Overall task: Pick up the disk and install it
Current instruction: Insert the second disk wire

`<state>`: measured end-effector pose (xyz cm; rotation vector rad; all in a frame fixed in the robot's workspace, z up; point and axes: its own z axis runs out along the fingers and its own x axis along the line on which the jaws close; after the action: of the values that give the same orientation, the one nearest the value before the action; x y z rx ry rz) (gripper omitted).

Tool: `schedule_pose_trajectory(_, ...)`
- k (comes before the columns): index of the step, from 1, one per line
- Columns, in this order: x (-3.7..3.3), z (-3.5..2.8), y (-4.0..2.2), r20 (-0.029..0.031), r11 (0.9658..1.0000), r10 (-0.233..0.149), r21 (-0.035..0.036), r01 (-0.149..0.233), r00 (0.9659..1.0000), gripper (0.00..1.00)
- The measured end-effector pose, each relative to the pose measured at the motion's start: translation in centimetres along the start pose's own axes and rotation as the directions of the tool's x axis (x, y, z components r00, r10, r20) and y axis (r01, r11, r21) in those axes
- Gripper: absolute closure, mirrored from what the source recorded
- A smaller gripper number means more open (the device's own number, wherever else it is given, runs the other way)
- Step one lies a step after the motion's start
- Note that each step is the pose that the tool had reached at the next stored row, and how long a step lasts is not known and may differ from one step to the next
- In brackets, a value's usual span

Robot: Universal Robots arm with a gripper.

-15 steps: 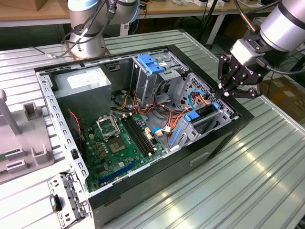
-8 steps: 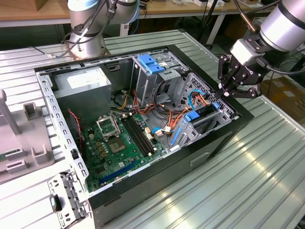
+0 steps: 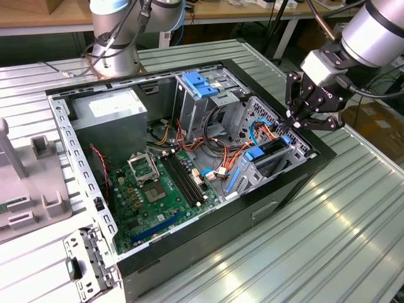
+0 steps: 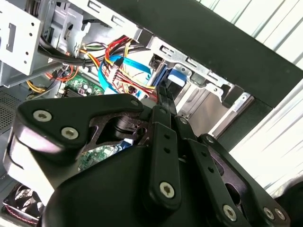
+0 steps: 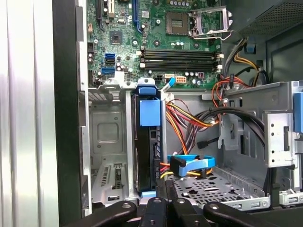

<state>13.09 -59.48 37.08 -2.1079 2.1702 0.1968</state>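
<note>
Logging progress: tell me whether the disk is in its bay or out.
In. The disk stands on edge in the metal bay beside the motherboard; the gripper hangs just above it.

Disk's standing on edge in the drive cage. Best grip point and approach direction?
Judging from the first wrist view, grip the disk across its thin dark slab, near the exposed upper edge by the light-blue carrier tab. Come from the case's open side, straight along the slot: the cage wall on one side and the orange and blue cables on the other leave little room. The gripper hovers above it.
</note>
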Motion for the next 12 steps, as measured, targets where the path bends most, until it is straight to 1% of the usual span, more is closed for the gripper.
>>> schedule_pose_trajectory(1,-0.01,-0.09,0.05,0.0001,1.0,0.0,0.0004,0.0,1.0,0.89)
schedule_pose_trajectory(8,-0.02,-0.11,0.06,0.0006,1.0,0.0,0.0004,0.0,1.0,0.89)
schedule_pose_trajectory(9,-0.02,-0.12,0.06,0.0006,1.0,0.0,0.0004,0.0,1.0,0.83)
schedule_pose_trajectory(10,-0.02,-0.12,0.06,0.0006,1.0,0.0,0.0004,0.0,1.0,0.7)
schedule_pose_trajectory(11,-0.02,-0.12,0.06,0.0006,1.0,0.0,0.0005,0.0,1.0,0.7)
schedule_pose_trajectory(12,-0.02,-0.11,0.06,0.0007,1.0,0.0,0.0004,0.0,1.0,0.58)
